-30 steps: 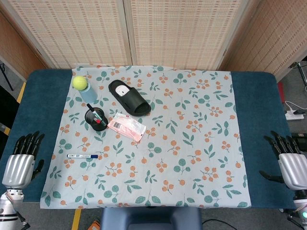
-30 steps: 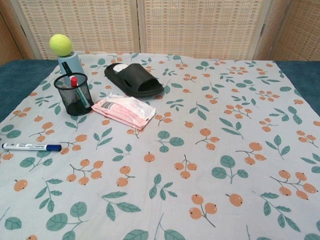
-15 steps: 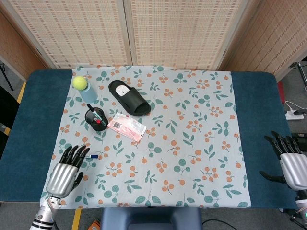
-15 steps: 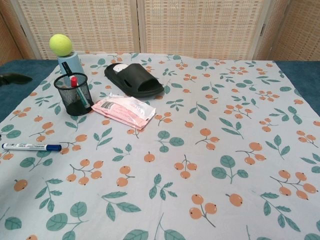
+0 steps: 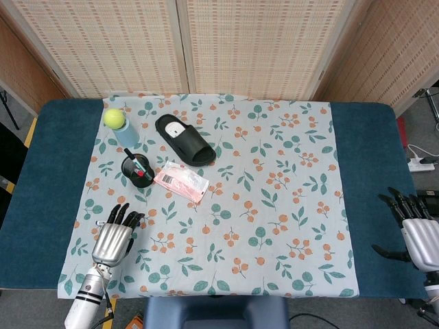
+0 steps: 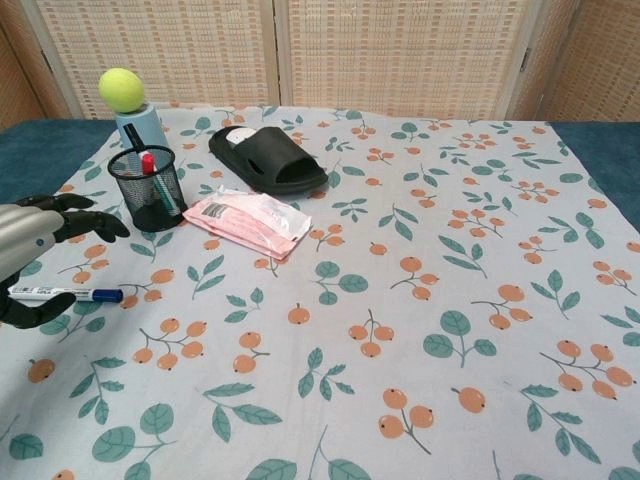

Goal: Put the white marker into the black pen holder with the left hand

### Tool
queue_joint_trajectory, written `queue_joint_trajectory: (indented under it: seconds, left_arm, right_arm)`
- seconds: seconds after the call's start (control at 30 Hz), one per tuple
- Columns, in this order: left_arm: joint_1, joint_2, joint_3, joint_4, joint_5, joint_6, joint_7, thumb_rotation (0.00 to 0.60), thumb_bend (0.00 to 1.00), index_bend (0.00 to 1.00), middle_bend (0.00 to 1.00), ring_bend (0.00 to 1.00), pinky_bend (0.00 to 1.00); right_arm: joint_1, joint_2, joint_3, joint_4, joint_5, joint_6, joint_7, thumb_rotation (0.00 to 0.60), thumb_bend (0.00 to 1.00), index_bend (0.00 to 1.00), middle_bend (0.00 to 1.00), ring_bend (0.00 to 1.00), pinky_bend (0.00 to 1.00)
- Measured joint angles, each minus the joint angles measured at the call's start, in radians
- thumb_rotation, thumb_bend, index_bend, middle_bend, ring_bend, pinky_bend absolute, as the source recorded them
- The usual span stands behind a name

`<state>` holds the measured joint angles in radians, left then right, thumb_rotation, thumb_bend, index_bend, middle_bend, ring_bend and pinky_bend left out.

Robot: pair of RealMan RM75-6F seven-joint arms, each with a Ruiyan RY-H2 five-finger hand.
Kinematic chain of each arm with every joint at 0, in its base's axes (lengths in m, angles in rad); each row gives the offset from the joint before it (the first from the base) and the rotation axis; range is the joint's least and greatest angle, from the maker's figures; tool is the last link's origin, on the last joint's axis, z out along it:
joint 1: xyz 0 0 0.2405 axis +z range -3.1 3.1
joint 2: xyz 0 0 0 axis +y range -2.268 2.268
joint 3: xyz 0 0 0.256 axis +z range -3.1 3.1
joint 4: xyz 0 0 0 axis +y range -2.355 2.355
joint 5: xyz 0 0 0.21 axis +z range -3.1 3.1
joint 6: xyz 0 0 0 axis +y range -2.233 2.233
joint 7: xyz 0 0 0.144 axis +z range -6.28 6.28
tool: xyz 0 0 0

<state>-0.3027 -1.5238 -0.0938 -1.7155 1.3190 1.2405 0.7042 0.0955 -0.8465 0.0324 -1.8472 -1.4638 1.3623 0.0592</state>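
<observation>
The white marker (image 6: 62, 294) with a blue cap lies flat on the floral cloth at the left. My left hand (image 5: 115, 235) (image 6: 38, 252) hovers over it with fingers spread, holding nothing; in the head view it hides the marker. The black mesh pen holder (image 5: 137, 170) (image 6: 148, 187) stands upright farther back on the left, with a red pen and other pens inside. My right hand (image 5: 418, 229) rests open at the far right over the blue table edge, seen only in the head view.
A tennis ball (image 6: 121, 89) sits on a blue cup (image 5: 126, 133) behind the holder. A black slipper (image 6: 266, 160) and a pink packet (image 6: 248, 221) lie to the holder's right. The floral cloth (image 6: 420, 260) covers the middle of the blue table (image 5: 48, 171).
My left hand has moved right from the table's left edge to above the marker, covering it in the head view and entering the chest view. The right hand is unmoved.
</observation>
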Motion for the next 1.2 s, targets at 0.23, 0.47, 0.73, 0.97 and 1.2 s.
queue_joint_trajectory:
  seconds: [0.23, 0.47, 0.73, 0.97, 1.2]
  left_arm:
    - [-0.036, -0.034, -0.024, 0.082, -0.08, -0.027, 0.026, 0.6, 0.38, 0.23, 0.24, 0.0, 0.05]
    - [-0.056, -0.06, -0.036, 0.138, -0.128, -0.026, 0.034, 0.6, 0.38, 0.25, 0.28, 0.02, 0.05]
    - [-0.061, -0.106, -0.034, 0.161, -0.157, 0.02, 0.087, 0.6, 0.38, 0.29, 0.35, 0.05, 0.05]
    - [-0.066, -0.182, -0.034, 0.183, -0.208, 0.063, 0.163, 0.6, 0.38, 0.31, 0.34, 0.05, 0.06]
    - [-0.075, -0.232, -0.032, 0.239, -0.241, 0.068, 0.175, 0.6, 0.38, 0.34, 0.34, 0.05, 0.06]
  right_arm:
    - [0.002, -0.001, 0.003, 0.002, 0.011, -0.005, -0.005, 0.6, 0.0, 0.13, 0.0, 0.07, 0.0]
    - [0.006, -0.004, 0.005, 0.001, 0.023, -0.015, -0.013, 0.6, 0.0, 0.13, 0.0, 0.07, 0.0]
    - [0.008, -0.004, 0.008, -0.001, 0.035, -0.019, -0.017, 0.6, 0.0, 0.13, 0.0, 0.07, 0.0]
    - [0.005, 0.001, 0.009, 0.001, 0.034, -0.015, -0.001, 0.6, 0.0, 0.14, 0.0, 0.07, 0.0]
    - [0.005, 0.005, 0.009, 0.007, 0.032, -0.015, 0.017, 0.6, 0.0, 0.14, 0.0, 0.07, 0.0]
